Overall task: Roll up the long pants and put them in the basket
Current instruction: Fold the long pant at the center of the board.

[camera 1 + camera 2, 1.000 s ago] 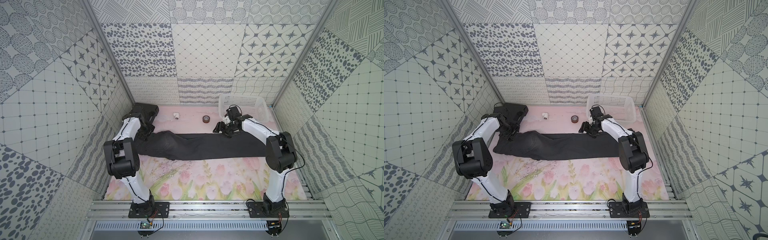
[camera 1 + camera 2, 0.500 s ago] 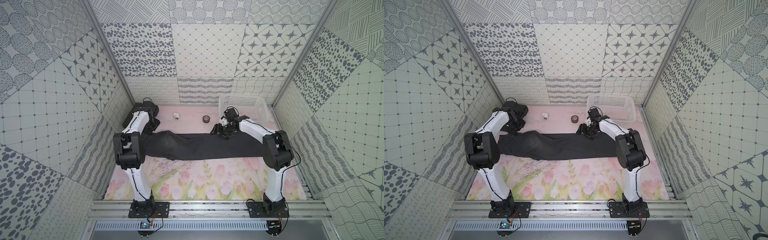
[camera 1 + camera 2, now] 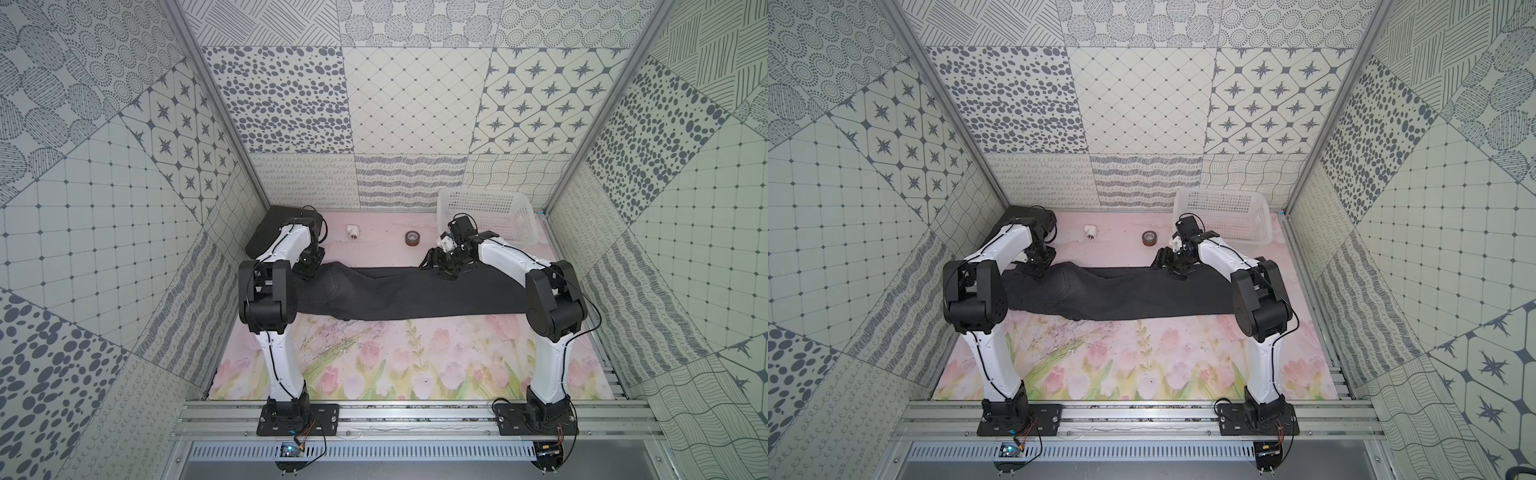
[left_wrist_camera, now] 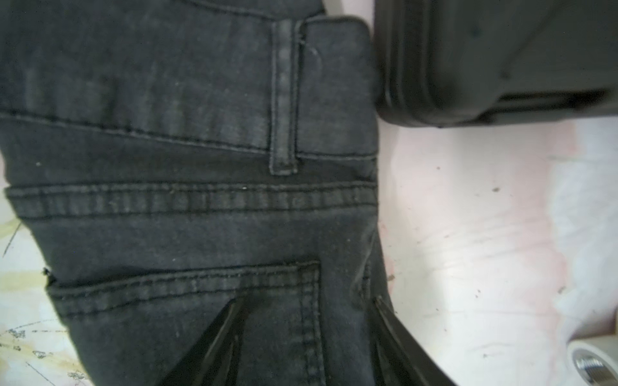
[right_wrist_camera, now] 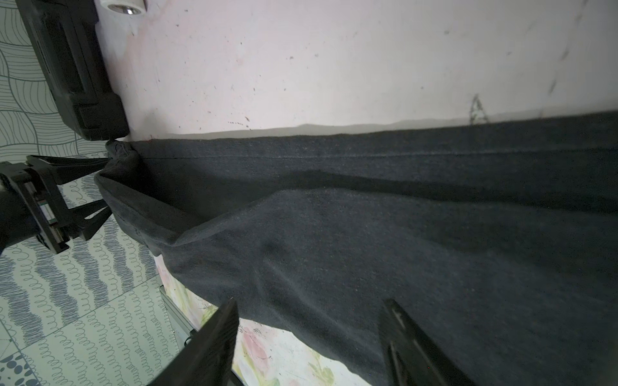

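Long pants [image 3: 395,295] lie flat on the floral mat [image 3: 415,365], folded leg over leg. Long axis runs left to right across the middle of both top views. Waist is at the left end; the hem end is hidden under the right arm's elbow.

Left gripper [image 3: 309,266] is on the waist's far corner, jaws spread. In the wrist view one fingertip [image 4: 220,334] is over the back pocket and the other is at the side edge. Fabric between them is flat, so I read no pinch.

Right gripper [image 3: 436,268] is over the far edge of the legs, right of centre. Jaws are spread too, nothing in them.

My call: the roll has to travel along that long axis, so it starts at an end. Left arm is already at the waist end; right arm is mid-leg, well short of the hems.

Black case [image 3: 270,226], upper left, touches the waistband corner and could snag the first turn.

White basket [image 3: 482,192], upper right, looks empty. Tape roll [image 3: 412,238] and white fitting [image 3: 353,232] sit near the far edge, apart from the pants.
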### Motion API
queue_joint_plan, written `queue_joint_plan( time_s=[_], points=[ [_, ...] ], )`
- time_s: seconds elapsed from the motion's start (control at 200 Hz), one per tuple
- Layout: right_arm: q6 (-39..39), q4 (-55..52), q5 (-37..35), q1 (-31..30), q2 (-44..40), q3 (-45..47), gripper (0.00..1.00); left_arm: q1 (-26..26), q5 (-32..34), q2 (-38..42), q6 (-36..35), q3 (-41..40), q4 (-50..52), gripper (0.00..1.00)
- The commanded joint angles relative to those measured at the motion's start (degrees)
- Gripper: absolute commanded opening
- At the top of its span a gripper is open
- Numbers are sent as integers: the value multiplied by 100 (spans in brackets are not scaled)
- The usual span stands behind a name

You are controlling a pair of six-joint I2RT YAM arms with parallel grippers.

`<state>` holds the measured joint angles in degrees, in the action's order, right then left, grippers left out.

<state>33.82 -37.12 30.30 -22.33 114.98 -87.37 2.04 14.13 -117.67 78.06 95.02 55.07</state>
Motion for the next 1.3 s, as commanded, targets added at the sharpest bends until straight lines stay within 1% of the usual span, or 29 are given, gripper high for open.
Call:
queue_joint_plan(
  time_s=[0.0,0.15,0.245,0.355,0.455,0.54,0.605,0.645,0.785,0.935,1.011,1.131,1.201,1.261,1.296],
  points=[
    [-122,30,122,-28,88,-161,68,-45,240,-92,1361,-123,204,57],
    [-140,20,184,-27,128,-197,67,-46,254,-55,1662,-302,-165,55],
    [-149,21,241,-34,157,-175,67,-133,430,-29,1715,-410,-301,55],
    [-188,27,319,-48,221,-151,68,-191,380,-217,1931,-362,-279,55],
    [-217,-21,344,-49,227,-73,66,-212,441,-249,2011,-405,-396,37],
    [-265,-49,335,-50,140,84,64,-225,515,-193,1942,-517,-497,26],
    [-334,-92,380,-36,90,184,61,-236,538,-154,1906,-601,-540,13],
    [-396,-168,417,-35,69,203,60,-233,555,-100,1881,-665,-564,0],
    [-699,-398,419,-36,-74,265,59,-302,621,218,1739,-893,-572,0],
    [-860,-513,436,-41,-94,255,59,-584,1292,742,1479,-959,-159,0],
    [-864,-515,475,-39,-56,256,59,-592,1553,848,1434,-916,94,0],
    [-875,-512,507,-42,-1,265,59,-547,1876,957,1340,-856,189,0],
    [-891,-526,485,-36,-8,284,59,-506,1990,906,1085,-661,194,0],
    [-919,-582,417,-17,-49,320,60,-470,1834,820,720,-432,275,0],
    [-922,-653,247,28,-106,362,61,-472,1750,797,482,-345,346,0]
  ],
)
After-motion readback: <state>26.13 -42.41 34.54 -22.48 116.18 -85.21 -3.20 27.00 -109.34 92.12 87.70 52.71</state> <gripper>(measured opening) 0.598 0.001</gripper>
